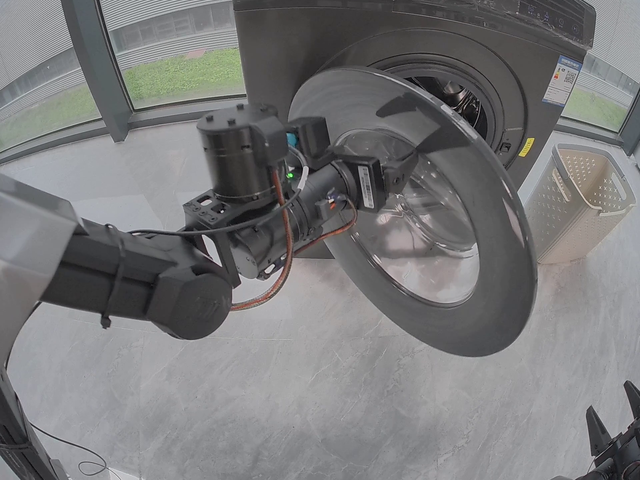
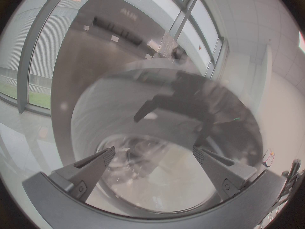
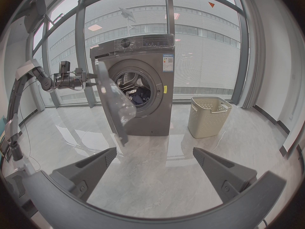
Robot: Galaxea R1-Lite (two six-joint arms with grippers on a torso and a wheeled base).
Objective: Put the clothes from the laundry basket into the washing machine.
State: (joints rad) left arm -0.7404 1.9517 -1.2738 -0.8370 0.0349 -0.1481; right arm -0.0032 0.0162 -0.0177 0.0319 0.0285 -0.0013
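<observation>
My left tool (image 2: pixel 152 151) is out at the outer face of the door (image 1: pixel 467 288), its fingers (image 2: pixel 106 155) spread wide with nothing between them; the glass sits right in front of them, though I cannot tell whether they touch it. I judge it sits there flat and open because a door is a thing to push, not to pinch; from that side a shove would swing it toward the washing machine (image 1: pixel 300 41).

The door stands swung well out on its hinge, away from the drum mouth (image 1: pixel 460 98), which leaves the opening free for loading. Inside the drum, seen from my right wrist, lies a heap of clothes (image 3: pixel 138 97), dark pieces among them; so the task's things are in the machine.

Just to the right of the machine, on the floor (image 1: pixel 300 395), stands the laundry basket (image 1: pixel 580 201), upright and near enough for a short carry; what I can see of its inside looks empty, so I take the loading as done, or close to it.

My right tool (image 3: pixel 154 153) hangs low and well back from all this, wide open and holding nothing, out of the door's path.
</observation>
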